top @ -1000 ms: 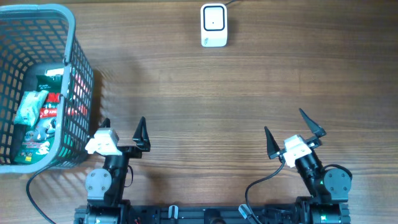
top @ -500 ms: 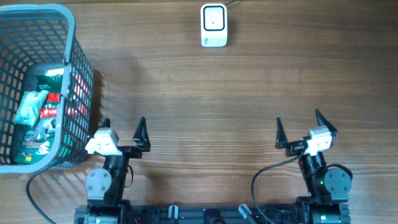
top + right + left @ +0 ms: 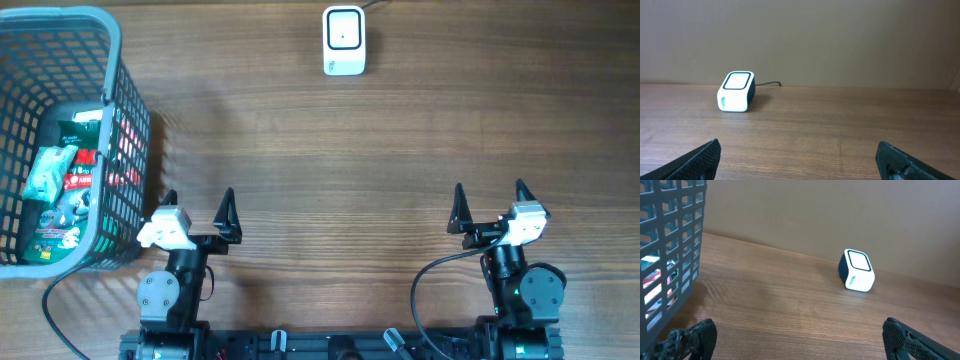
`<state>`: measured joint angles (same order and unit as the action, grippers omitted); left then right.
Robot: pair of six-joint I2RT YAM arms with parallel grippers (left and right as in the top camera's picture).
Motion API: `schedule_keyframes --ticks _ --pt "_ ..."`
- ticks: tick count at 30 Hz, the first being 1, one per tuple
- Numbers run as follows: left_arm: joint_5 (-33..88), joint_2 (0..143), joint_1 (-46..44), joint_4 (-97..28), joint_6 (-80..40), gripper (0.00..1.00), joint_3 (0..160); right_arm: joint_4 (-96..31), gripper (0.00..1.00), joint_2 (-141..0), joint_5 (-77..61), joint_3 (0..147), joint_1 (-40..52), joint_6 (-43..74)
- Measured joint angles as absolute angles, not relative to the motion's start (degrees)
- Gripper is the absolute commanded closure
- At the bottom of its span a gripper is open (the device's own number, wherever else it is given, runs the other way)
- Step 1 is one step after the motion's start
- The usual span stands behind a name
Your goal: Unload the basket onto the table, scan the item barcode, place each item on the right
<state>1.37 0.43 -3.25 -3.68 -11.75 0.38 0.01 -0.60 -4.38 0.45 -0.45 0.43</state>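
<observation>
Both claws are held raised at the near edge of the table point(image 3: 320, 150), pointing forward. The left claw point(image 3: 198, 195) has its fingers spread wide with nothing between them. The right claw point(image 3: 490, 188) is likewise wide apart and empty.

Just to the left of the left claw stands a grey basket point(image 3: 118, 60). Its near corner is close to that claw's left finger, though I cannot tell whether they touch. Inside the basket, left of and slightly ahead of the left claw, lie several snack packets point(image 3: 62, 190): one pale green, one red, one dark green, overlapping on the bottom.

Well ahead of both claws, near the table's far edge, stands the white scanner point(image 3: 343, 40). It is ahead and to the right of the left claw, and ahead and to the left of the right claw. A thin dark cable point(image 3: 767, 84) leaves its back.
</observation>
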Motion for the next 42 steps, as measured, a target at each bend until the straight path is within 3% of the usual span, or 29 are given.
schedule_keyframes --ticks 23,30,38,42 --pt "2.52 1.89 -3.25 -4.47 -11.64 0.00 6.09 0.01 0.00 -0.60 -4.38 0.45 -0.45 0.45" --pt "3.77 18.28 -3.25 -12.27 -9.37 0.00 24.93 -0.08 0.00 -0.78 -4.29 0.45 -0.45 0.45" --pt "4.19 45.08 -3.25 -42.70 -8.19 0.00 66.92 -0.16 0.00 -0.91 -3.97 0.36 -0.45 0.64" --pt "5.87 49.76 -3.25 -49.74 -8.03 0.00 76.88 -0.14 0.00 -0.91 -3.97 0.36 -0.45 0.64"
